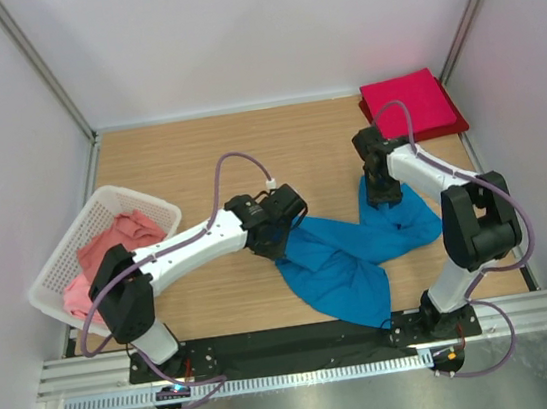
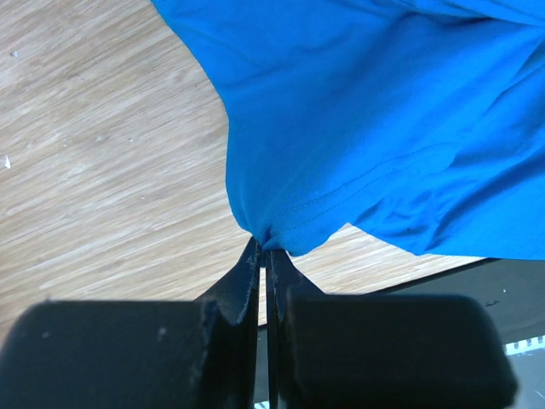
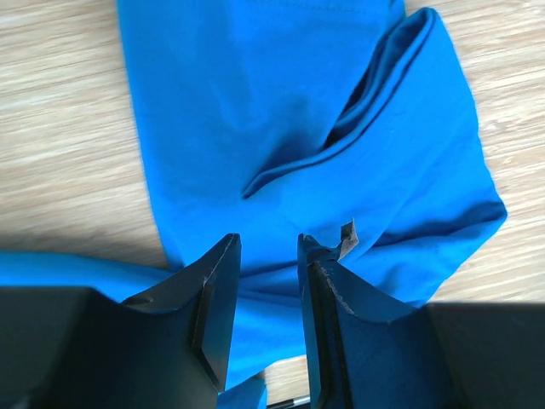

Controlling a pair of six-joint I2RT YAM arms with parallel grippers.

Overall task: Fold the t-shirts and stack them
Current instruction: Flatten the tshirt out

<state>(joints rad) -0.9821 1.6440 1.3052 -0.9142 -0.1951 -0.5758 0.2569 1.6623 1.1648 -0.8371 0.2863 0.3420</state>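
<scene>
Currently, I record the blue t-shirt [image 1: 346, 255] lying crumpled and unfolded on the tabletop [image 1: 188, 165], spread between the two arms towards the near edge. The left pincer [image 2: 262, 249] is closed tight on a stitched hem at the shirt's left side; in the left wrist view the cloth bunches to a point where the jaws meet and fans out above it. The right pincer [image 3: 268, 247] stands over the shirt's far right portion with its jaws parted; blue cloth shows in the gap beneath them, and I see no fold clamped between them. A crease and a doubled edge of the fabric run just beyond its tips. The red t-shirt [image 1: 410, 104] lies folded flat in the far right corner, well apart from the blue one. The pink t-shirts [image 1: 112, 244] sit heaped inside the white basket [image 1: 141, 196] at the left edge, beside the left arm.
</scene>
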